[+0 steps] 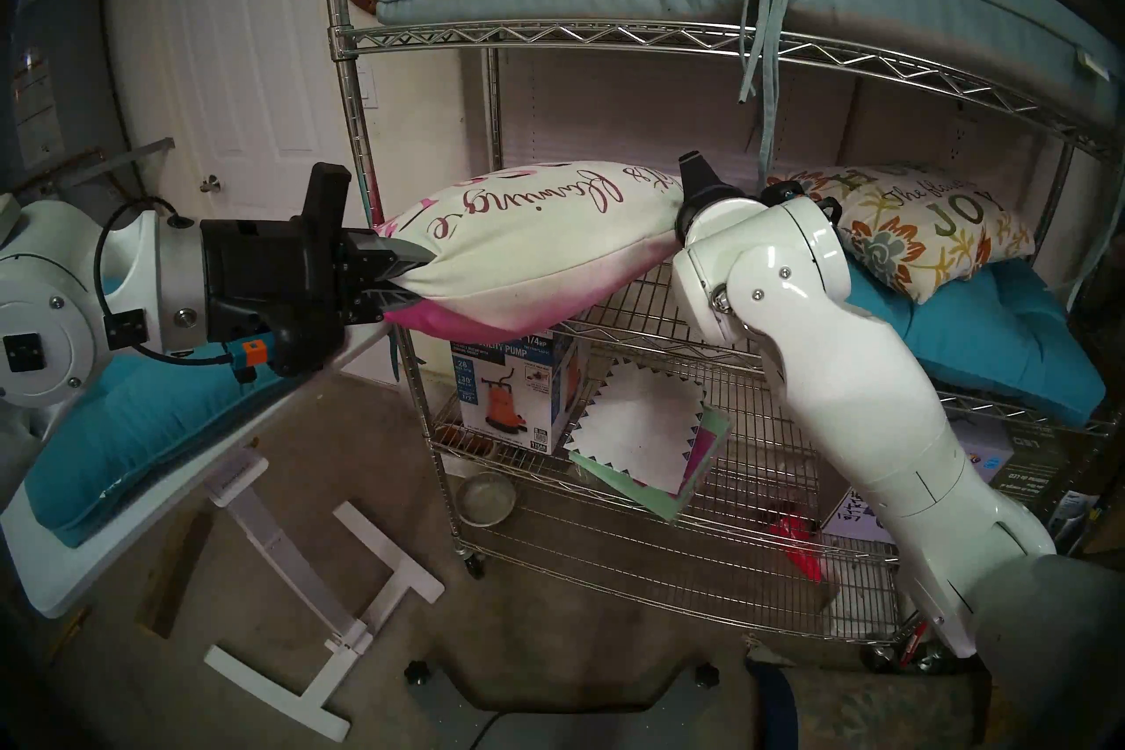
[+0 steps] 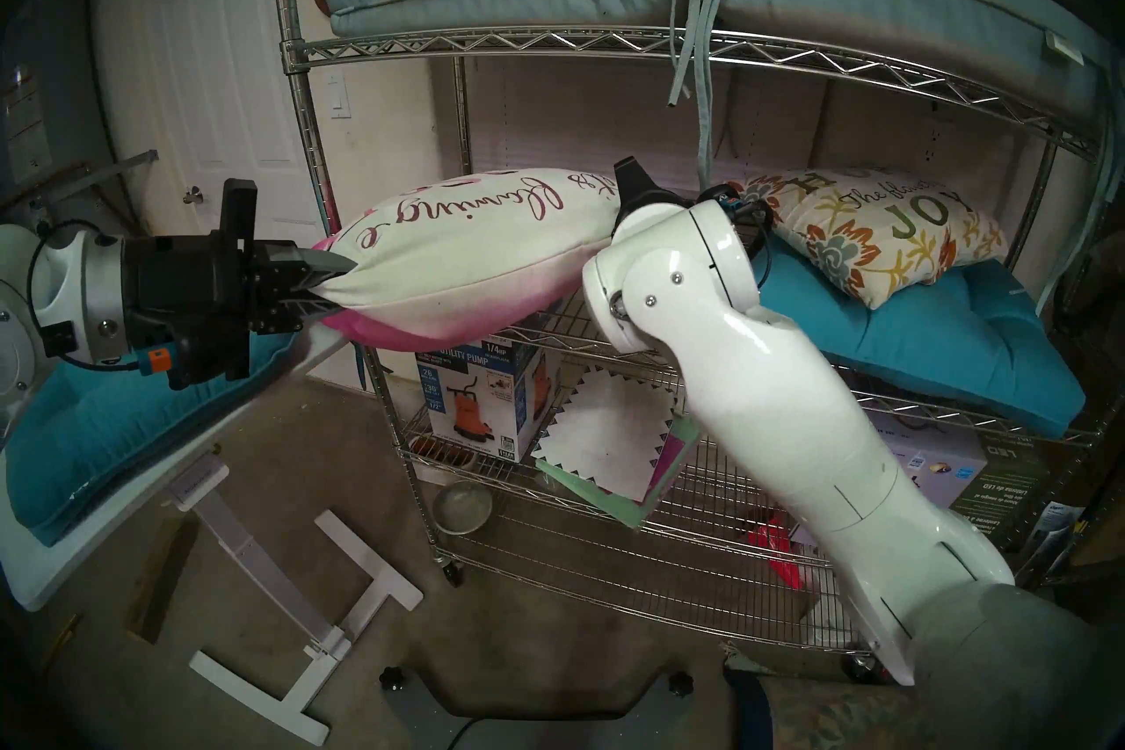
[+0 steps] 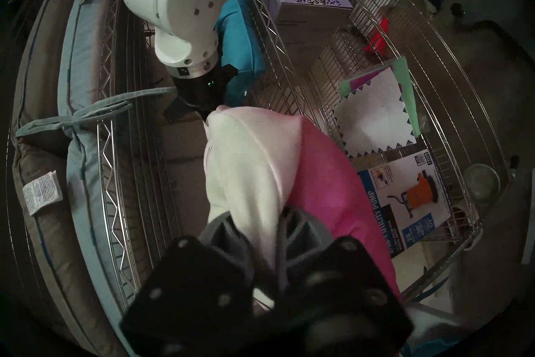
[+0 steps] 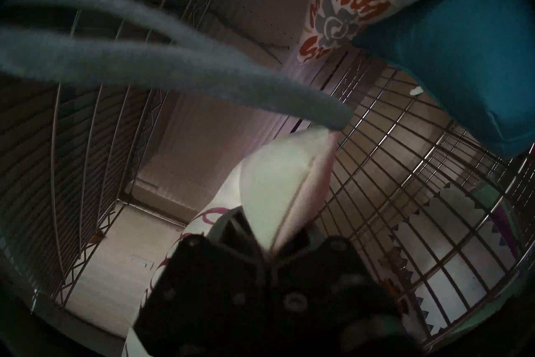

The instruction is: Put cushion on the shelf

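Head view, cushion (image 1: 536, 249) pinched at both ends, over shelf (image 1: 639, 332) edge

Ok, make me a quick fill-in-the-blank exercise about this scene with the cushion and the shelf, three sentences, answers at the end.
1. The white and pink cushion is held by ____ grippers, the left gripper and the right gripper.
2. The flowered cushion lies on a ____ cushion.
3. The pump box stands on the shelf tier ____ the held cushion.

Missing words: two; teal; below
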